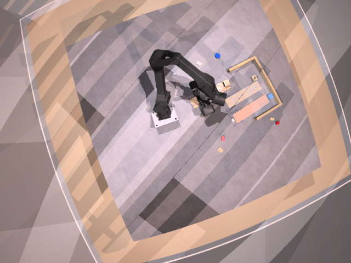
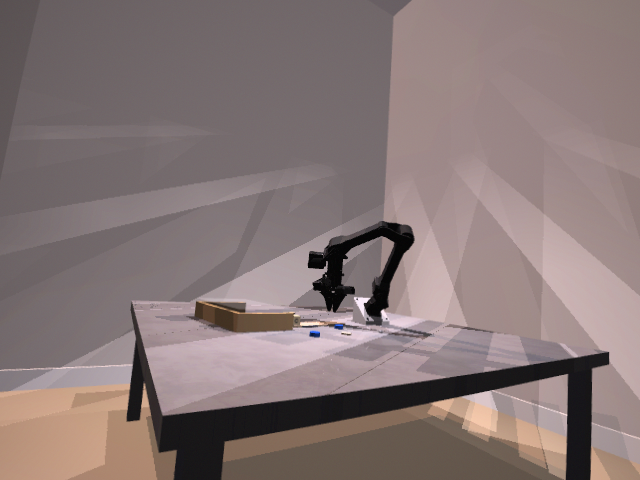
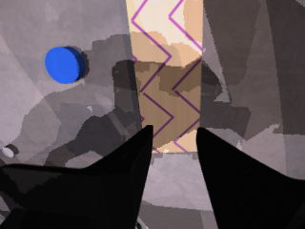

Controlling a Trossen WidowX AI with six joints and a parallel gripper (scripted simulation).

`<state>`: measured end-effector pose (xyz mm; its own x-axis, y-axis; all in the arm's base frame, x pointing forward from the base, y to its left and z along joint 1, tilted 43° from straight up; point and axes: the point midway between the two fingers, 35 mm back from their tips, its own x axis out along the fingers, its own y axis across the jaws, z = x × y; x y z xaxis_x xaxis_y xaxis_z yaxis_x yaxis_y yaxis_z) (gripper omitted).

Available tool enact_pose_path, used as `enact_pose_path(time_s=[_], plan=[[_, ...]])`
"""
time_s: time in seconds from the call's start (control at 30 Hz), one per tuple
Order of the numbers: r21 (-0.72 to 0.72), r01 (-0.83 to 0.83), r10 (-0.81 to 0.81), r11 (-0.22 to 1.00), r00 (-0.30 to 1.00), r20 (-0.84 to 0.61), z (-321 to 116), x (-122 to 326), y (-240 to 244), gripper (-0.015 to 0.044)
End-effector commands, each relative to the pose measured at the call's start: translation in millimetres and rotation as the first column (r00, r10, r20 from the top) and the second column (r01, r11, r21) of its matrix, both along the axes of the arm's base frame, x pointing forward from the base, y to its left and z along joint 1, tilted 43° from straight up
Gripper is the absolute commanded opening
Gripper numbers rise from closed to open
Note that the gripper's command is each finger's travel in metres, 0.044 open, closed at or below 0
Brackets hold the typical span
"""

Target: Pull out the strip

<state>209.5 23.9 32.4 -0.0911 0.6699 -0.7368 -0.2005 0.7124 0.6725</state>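
A tan strip with purple zigzag lines runs from under the arm towards the wooden frame. A pale cube with a mark on top rests at its far end; a marked cube also shows in the exterior view. A second pale marked cube stands by the far end of the speckled strip. A salmon strip lies beside that, with a blue cube at its far end. My gripper is partly open and empty, pointing down above the zigzag strip's near end. The top view hides its fingertips.
A three-sided wooden frame stands around the strips' far ends. A blue disc lies beyond the arm; one blue disc is left of the strip in the wrist view. Red block, tan block and red piece lie outside the frame.
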Motion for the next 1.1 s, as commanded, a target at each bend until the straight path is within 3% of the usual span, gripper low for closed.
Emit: enact_pose_path(time_s=[0.0, 0.27, 1.07], plan=[[0.002, 0.019, -0.019, 1.0, 1.0, -0.017, 4, 13, 4, 0.0236], [0.003, 0.019, -0.019, 1.0, 1.0, -0.015, 11, 44, 10, 0.044], [0.004, 0.019, -0.019, 1.0, 1.0, -0.011, 36, 133, 31, 0.044]])
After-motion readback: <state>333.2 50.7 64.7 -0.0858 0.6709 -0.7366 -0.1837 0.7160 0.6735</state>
